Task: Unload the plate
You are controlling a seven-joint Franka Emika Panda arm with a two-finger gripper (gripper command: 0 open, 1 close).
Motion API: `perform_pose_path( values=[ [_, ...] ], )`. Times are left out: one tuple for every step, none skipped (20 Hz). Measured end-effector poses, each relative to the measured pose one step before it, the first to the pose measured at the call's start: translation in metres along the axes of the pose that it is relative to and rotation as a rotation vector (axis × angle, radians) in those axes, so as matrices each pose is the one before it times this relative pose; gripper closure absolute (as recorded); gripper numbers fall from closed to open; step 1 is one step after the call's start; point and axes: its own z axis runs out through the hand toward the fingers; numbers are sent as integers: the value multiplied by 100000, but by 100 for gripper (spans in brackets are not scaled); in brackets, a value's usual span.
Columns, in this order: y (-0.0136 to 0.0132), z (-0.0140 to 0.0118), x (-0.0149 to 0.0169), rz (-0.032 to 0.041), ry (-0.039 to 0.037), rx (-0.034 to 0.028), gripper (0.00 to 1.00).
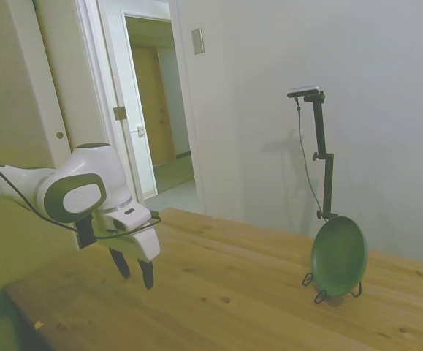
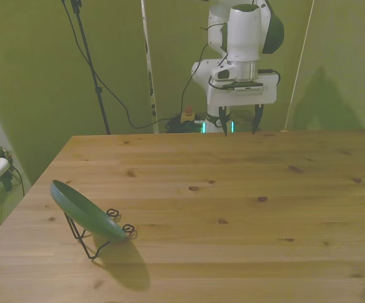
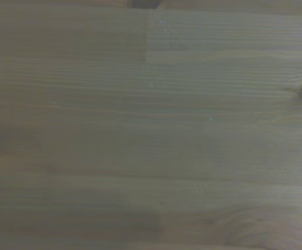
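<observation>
The dark green plate [image 1: 338, 256] [image 2: 81, 211] leans tilted in a thin black wire stand [image 1: 319, 294] [image 2: 100, 237], near the front view's left edge of the wooden table [image 2: 232, 202]. My gripper [image 1: 134, 269] [image 2: 239, 124] hangs open above the table's far edge, well away from the plate, with nothing between its fingers. The wrist view holds only blurred bare wood [image 3: 151, 125].
A doorway [image 1: 156, 110] opens behind the arm in the side view. Cables and thin poles [image 2: 91, 63] stand behind the table in the front view. Bare wood lies between the gripper and the plate.
</observation>
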Motion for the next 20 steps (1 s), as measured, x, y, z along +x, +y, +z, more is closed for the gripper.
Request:
perform_pose_path(
  values=[
    [9,42,22,209,-247,116,0],
    [32,-7,50,652,-586,651,0],
    [-47,-63,89,584,76,109,0],
    [-244,-165,118,1248,353,225,0],
    [-441,-256,227,1531,559,232,0],
    [-498,-246,423,1525,1061,209,0],
    [-549,-251,735,1963,1791,534,0],
    [-567,-156,888,1743,1660,388,0],
    [-679,-49,1073,1588,2022,84,0],
    [-728,80,1132,1559,1799,-191,0],
    [-749,50,1172,1349,1550,-370,0],
    [-697,63,1176,1328,1485,-512,0],
    [-545,-68,1323,1331,1638,-223,0],
    [-318,-84,1363,917,1603,-169,0],
    [-177,-157,1366,1123,1509,-1,0],
    [-24,-160,1364,1200,1668,-223,0],
    [53,-162,1414,1309,1732,-317,0],
    [27,-109,1284,1277,1363,-274,0],
    [102,-63,1258,1117,1397,-786,0],
    [120,-81,1270,1179,1168,-829,0]
  ],
)
